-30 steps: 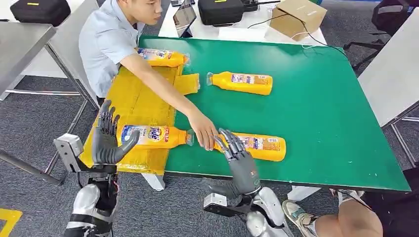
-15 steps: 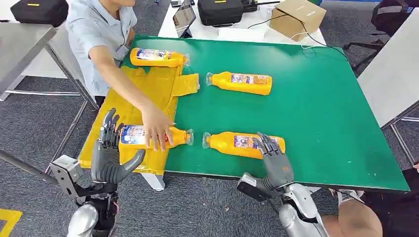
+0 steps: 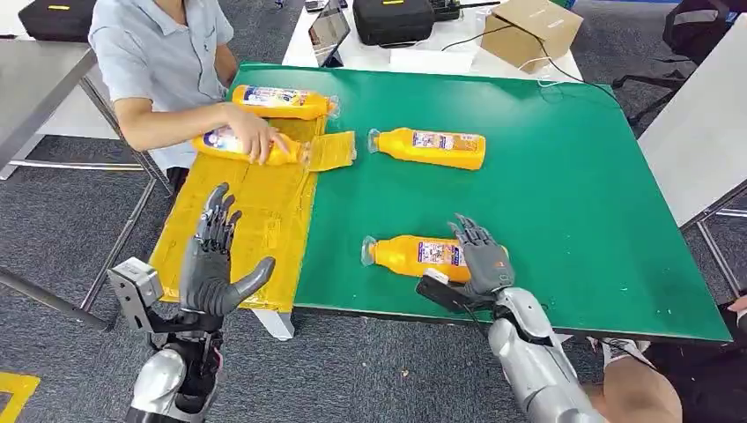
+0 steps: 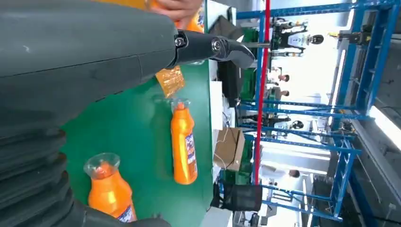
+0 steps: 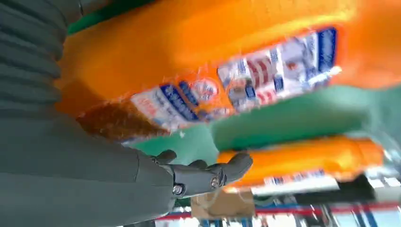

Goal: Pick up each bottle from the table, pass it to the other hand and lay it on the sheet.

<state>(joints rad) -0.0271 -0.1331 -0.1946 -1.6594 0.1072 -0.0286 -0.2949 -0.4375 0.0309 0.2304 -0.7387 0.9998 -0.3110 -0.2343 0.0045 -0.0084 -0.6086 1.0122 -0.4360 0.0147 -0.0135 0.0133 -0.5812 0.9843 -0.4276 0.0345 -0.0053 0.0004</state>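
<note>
Since half a second ago the person's hand [image 3: 249, 141] has carried the bottle that lay at the near end of the yellow sheet [image 3: 255, 207] up to its far end, where that hand now presses the bottle [image 3: 242, 146] down just short of the far-left bottle [image 3: 282, 101]; the person has also leaned back from the table. Over the same span the right hand [image 3: 480, 258] has come forward over the nearest bottle [image 3: 414, 256]; its fingers lie over the bottle's base end, open and not yet touching it; the right wrist view shows the label close under the palm and the thumb standing clear of it. Meanwhile the left hand [image 3: 214, 263] has drifted slightly toward the table and hangs released over the sheet's near edge, fingers spread, grasping nothing.

As for what bears what: the sheet carries the bottle under the person's hand; the far-left bottle lies at the sheet's far end, and how much of it rests on the sheet I cannot tell. Bare green table [image 3: 564, 194] holds the nearest bottle and a fourth bottle [image 3: 429, 147], both on their sides, caps pointing toward the sheet.
</note>
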